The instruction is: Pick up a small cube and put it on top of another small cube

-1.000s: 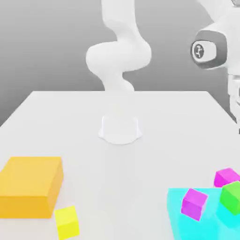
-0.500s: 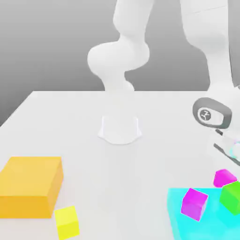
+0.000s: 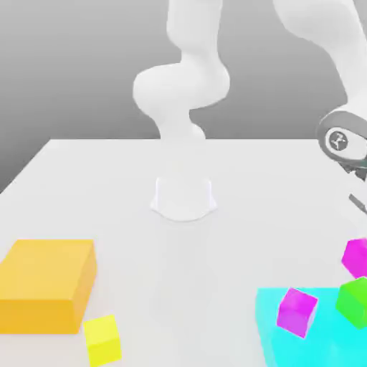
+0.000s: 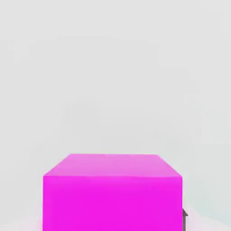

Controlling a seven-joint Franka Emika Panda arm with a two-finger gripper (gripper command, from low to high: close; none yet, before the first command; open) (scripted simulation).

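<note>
One small magenta cube [image 3: 356,256] hangs at the far edge of the exterior view's right, just above the table, with my gripper [image 3: 358,240] shut on it from above. In the hand view this same cube [image 4: 113,191] sits close up between the fingers, over bare white table. The other small magenta cube [image 3: 297,312] rests on top of a flat cyan block [image 3: 287,344] at the front, to the exterior view's right, a little lower and to the left of the held one.
A small green cube [image 3: 353,301] also sits on the cyan block, right below the held cube. A large orange block [image 3: 46,284] and a small yellow cube [image 3: 102,338] lie at the front left. The arm's base [image 3: 183,197] stands mid-table.
The hand came down onto the magenta cube beside the cyan block and its fingers went from open to shut on it. The cube has since risen and shifted right.
</note>
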